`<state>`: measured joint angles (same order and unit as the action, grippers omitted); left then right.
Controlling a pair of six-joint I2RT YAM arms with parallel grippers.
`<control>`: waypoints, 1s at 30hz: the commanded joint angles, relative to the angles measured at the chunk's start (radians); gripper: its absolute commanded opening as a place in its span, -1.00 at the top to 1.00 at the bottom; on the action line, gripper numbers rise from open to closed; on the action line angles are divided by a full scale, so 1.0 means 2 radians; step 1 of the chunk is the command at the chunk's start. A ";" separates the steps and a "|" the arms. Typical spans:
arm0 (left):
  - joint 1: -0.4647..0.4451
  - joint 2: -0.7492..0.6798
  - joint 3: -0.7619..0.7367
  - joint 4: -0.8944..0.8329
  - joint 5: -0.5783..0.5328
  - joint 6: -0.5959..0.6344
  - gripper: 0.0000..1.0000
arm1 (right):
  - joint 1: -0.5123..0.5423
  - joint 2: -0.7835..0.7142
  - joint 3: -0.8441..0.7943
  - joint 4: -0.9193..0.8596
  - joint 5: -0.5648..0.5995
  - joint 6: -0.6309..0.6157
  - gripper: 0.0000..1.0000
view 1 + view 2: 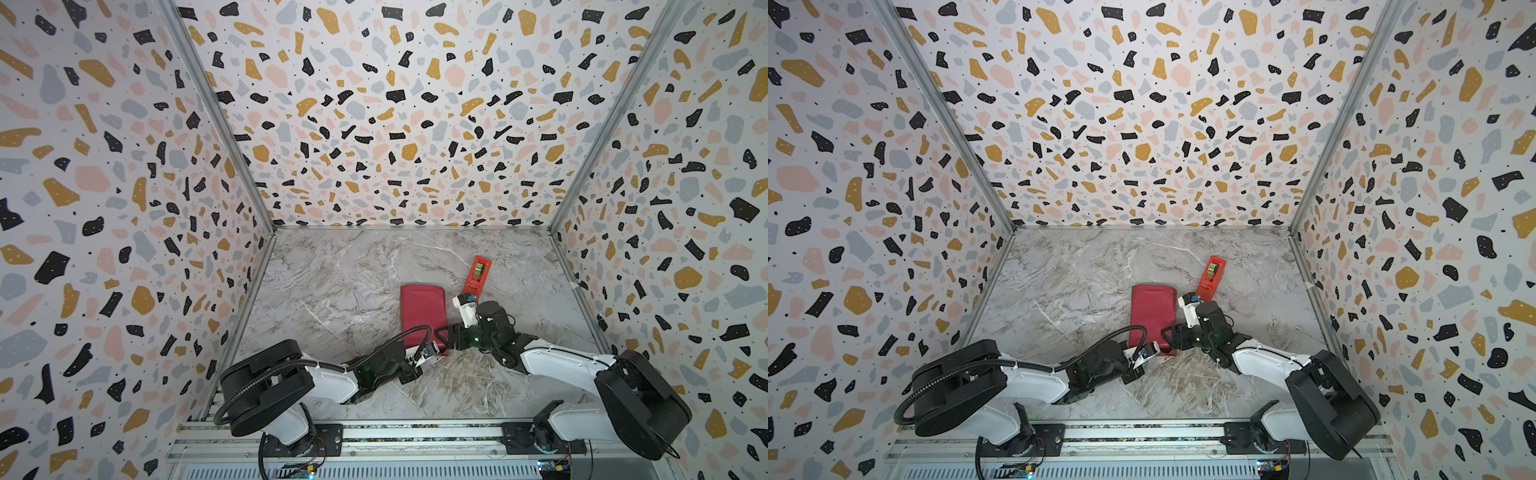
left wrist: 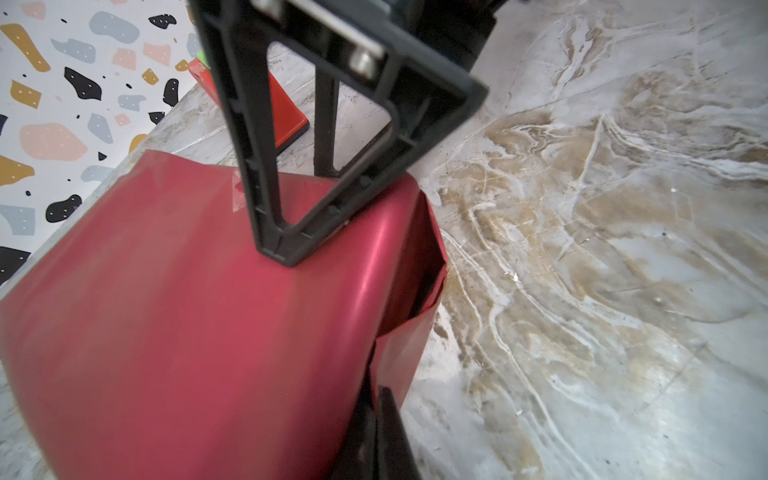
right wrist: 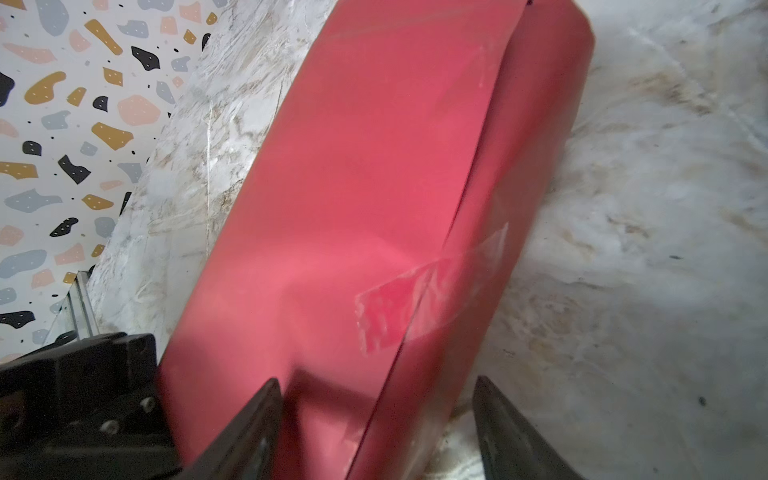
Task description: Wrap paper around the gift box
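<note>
Large crimson paper sheet (image 1: 422, 311), folded into a long parcel on the grey marbled table (image 1: 332, 270), lies under and ahead of my right gripper (image 3: 374, 380); the gift box is hidden from me beneath it. Right jaws spread, one finger on the parcel's top, its mate beside the parcel. Clear tape strip (image 3: 415, 299) crosses the seam just ahead of them. My left gripper (image 2: 376, 411): jaws pressed together at the parcel's end flap; whether paper sits between them I cannot tell. Red-orange plastic tape dispenser (image 1: 478, 274) stands beyond the right gripper, apart from the parcel.
</note>
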<state>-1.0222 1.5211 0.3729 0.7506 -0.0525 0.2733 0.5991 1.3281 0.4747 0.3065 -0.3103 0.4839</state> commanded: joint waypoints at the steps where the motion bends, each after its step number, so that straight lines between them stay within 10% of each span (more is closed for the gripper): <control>1: 0.002 0.000 0.005 0.060 0.000 -0.021 1.00 | -0.003 -0.005 0.005 -0.053 0.010 -0.017 -0.45; 20: 0.002 0.009 -0.029 0.113 0.015 -0.056 1.00 | 0.003 -0.136 -0.033 -0.077 0.030 -0.057 -0.65; 30: 0.002 0.014 -0.035 0.115 0.021 -0.058 1.00 | 0.103 -0.189 -0.129 -0.012 0.112 -0.059 -0.80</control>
<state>-1.0222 1.5448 0.3161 0.9028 -0.0250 0.1680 0.7582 0.9478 0.2615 0.2111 -0.1596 0.3729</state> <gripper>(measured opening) 0.047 0.901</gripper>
